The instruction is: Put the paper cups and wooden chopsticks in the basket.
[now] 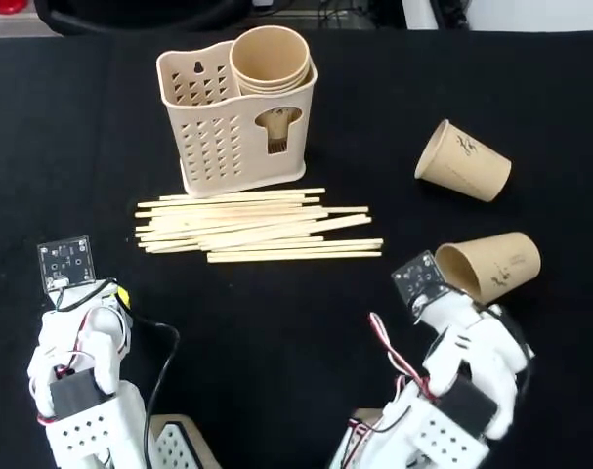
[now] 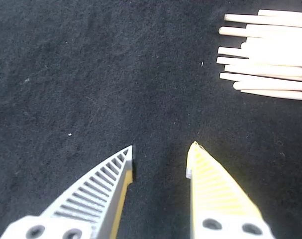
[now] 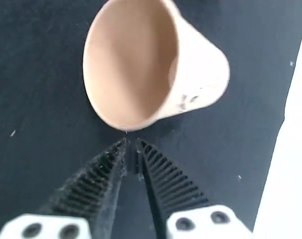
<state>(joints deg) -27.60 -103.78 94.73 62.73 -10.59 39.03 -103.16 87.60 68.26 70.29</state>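
Note:
A beige perforated basket (image 1: 218, 137) stands at the back of the black table, with stacked paper cups (image 1: 270, 59) in one compartment. In front of it lies a pile of wooden chopsticks (image 1: 257, 230), whose ends (image 2: 265, 50) show beyond my left gripper (image 2: 162, 149). That gripper is open over bare cloth with nothing between its fingers. Two more paper cups lie on their sides at the right, one farther back (image 1: 462, 161) and one nearer (image 1: 489, 264). My right gripper (image 3: 132, 145) is shut, its tips just short of the nearer cup's rim (image 3: 141, 64), whose mouth faces it.
The left arm (image 1: 81, 342) sits at the near left and the right arm (image 1: 462, 362) at the near right. Black cloth (image 1: 276, 322) stretches between them and the chopsticks. A white strip (image 3: 295, 149) borders the cloth beside the right gripper.

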